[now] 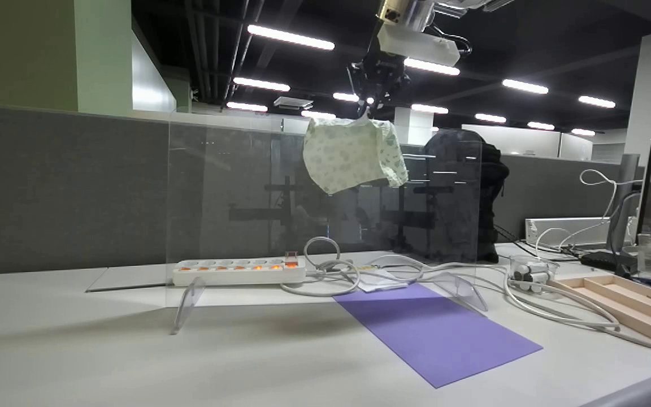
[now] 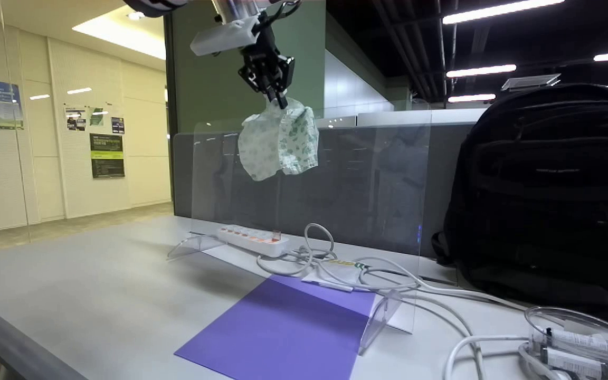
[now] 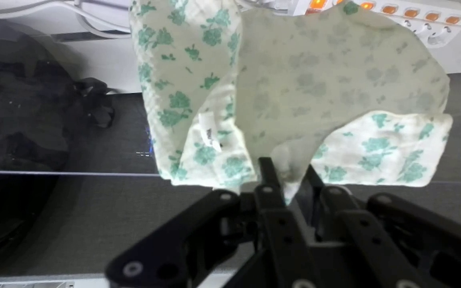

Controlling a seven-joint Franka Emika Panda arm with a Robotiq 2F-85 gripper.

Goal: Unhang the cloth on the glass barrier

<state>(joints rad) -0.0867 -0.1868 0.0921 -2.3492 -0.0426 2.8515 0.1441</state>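
The end effector [image 3: 290,172] points downward, drawn together but for the fabric between, and grips a peak of the cloth [image 3: 294,88]. The cloth hangs directly below it, pale with a green leafy print; in the wrist view it runs off the top of the frame, and the pinched part is blurred. In both exterior views it overlaps the upper part of the clear barrier [image 1: 325,220] — whether it touches the panel or straddles its top edge is hard to tell. On the worktop [image 1: 77,350], a purple sheet [image 1: 435,333] runs under the barrier's lower edge. The power strip [image 1: 241,272] shows through the panel, though the cloth hides some of it in the wrist view. Farther off, a black backpack [image 2: 552,206] is cut off at the right of an exterior view.
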